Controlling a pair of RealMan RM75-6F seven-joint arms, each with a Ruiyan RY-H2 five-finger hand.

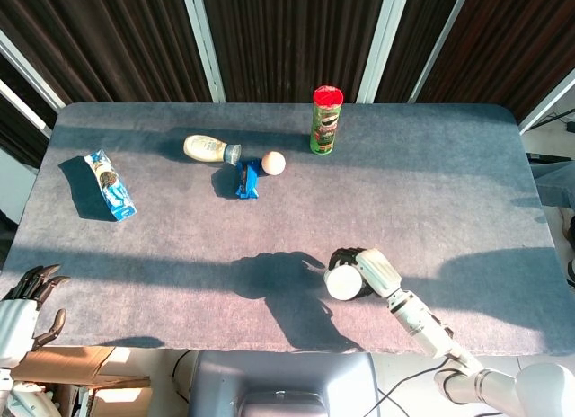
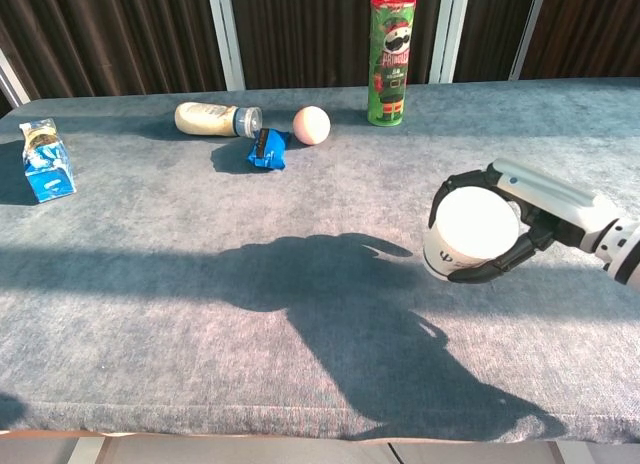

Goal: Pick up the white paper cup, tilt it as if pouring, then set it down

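Note:
The white paper cup (image 2: 469, 235) (image 1: 342, 281) hangs above the table near the front right, lifted clear of the cloth and tipped so its open mouth faces the chest camera. My right hand (image 2: 515, 224) (image 1: 367, 270) grips it, fingers wrapped round its wall. The cup's shadow falls on the cloth to its left. My left hand (image 1: 27, 296) rests off the table's front left corner, fingers apart and holding nothing; the chest view does not show it.
At the back stand a green chip can (image 2: 391, 59), a lying white bottle (image 2: 215, 119), a blue packet (image 2: 266, 148) and a pale ball (image 2: 311, 125). A blue carton lies far left. The grey table (image 2: 200, 284) stretches between.

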